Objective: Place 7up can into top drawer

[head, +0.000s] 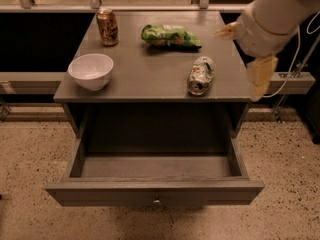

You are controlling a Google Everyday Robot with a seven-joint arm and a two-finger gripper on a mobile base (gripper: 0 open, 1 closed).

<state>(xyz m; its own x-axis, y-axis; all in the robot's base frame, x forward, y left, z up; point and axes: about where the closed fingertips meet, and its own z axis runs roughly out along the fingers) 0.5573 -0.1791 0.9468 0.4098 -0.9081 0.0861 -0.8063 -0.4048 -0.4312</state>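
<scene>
The 7up can point(201, 75) lies on its side on the right part of the cabinet top, its silver end facing the front edge. The top drawer point(155, 190) is pulled fully out below, with its knob point(157, 201) on the front panel and nothing inside. My gripper point(245, 54) hangs over the right edge of the cabinet top, just right of the can and not touching it. Its cream fingers point(261, 75) are spread apart and hold nothing.
On the cabinet top point(145, 69) a white bowl point(90, 70) stands at the front left. A brown-gold can point(107, 26) stands at the back left, and a green crisp bag point(170, 35) lies at the back middle. Speckled floor surrounds the cabinet.
</scene>
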